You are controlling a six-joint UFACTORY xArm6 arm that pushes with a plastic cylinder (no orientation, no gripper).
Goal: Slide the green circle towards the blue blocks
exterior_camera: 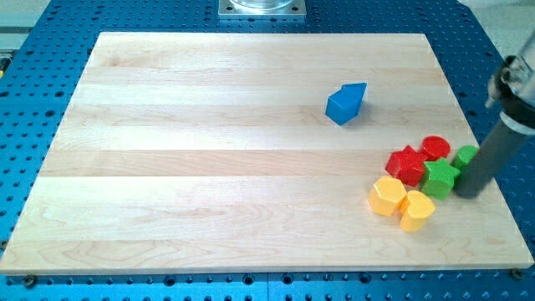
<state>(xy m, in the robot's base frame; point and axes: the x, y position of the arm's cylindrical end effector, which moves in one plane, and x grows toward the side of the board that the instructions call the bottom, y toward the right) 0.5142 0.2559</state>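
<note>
The green circle [464, 155] lies near the board's right edge, partly hidden behind my dark rod. My tip [469, 192] rests on the board just below the green circle and right next to the green star [440, 177]. The two blue blocks, a cube [338, 107] touching a triangular piece [358, 90], sit up and to the left, in the upper middle of the board's right half.
A red circle [435, 147] and a red star-like block [407, 165] lie left of the green circle. Two yellow blocks [388, 196] [417, 209] sit below them. The wooden board [209, 150] rests on a blue perforated table; its right edge is close to my tip.
</note>
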